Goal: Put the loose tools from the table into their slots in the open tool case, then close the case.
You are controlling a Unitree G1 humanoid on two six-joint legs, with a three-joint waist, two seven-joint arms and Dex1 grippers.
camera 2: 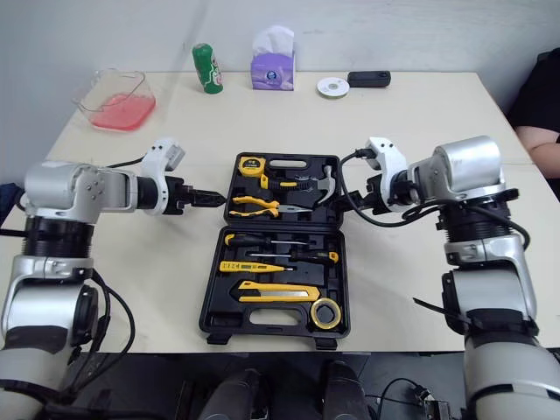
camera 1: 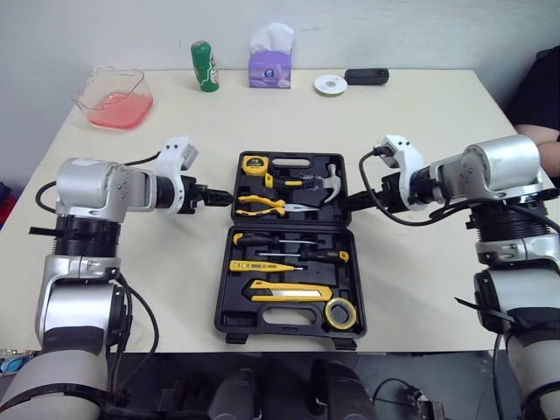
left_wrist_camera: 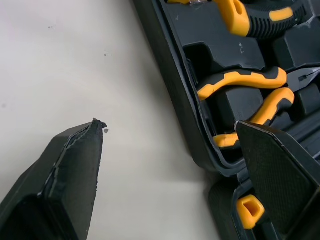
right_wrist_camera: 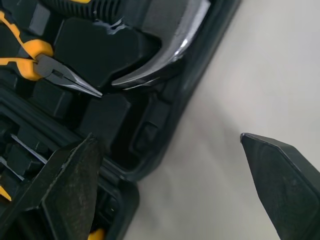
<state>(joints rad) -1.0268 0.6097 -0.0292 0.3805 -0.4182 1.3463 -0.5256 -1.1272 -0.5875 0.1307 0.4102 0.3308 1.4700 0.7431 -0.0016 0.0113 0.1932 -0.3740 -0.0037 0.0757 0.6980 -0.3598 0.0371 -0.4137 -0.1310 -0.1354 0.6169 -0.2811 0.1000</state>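
The black tool case (camera 1: 229, 262) lies open in the middle of the table. Its far half holds a yellow tape measure (camera 1: 255, 164), yellow-handled pliers (camera 1: 262, 206) and a hammer (camera 1: 328, 184). In the near half sit screwdrivers (camera 1: 289, 255), a yellow utility knife (camera 1: 289, 291) and a yellow tape roll (camera 1: 340, 313). My left gripper (camera 1: 223, 199) is open at the far half's left edge, and its fingers straddle the case wall (left_wrist_camera: 180, 100). At the right edge, near the hammer head (right_wrist_camera: 165, 55), my right gripper (camera 1: 350, 202) is open too.
At the table's back stand a pink-filled clear container (camera 1: 114, 99), a green can (camera 1: 205, 66), a purple tissue box (camera 1: 269, 63), a white disc (camera 1: 331, 84) and a black device (camera 1: 366, 76). A person's arm (camera 1: 542, 131) rests at the right edge.
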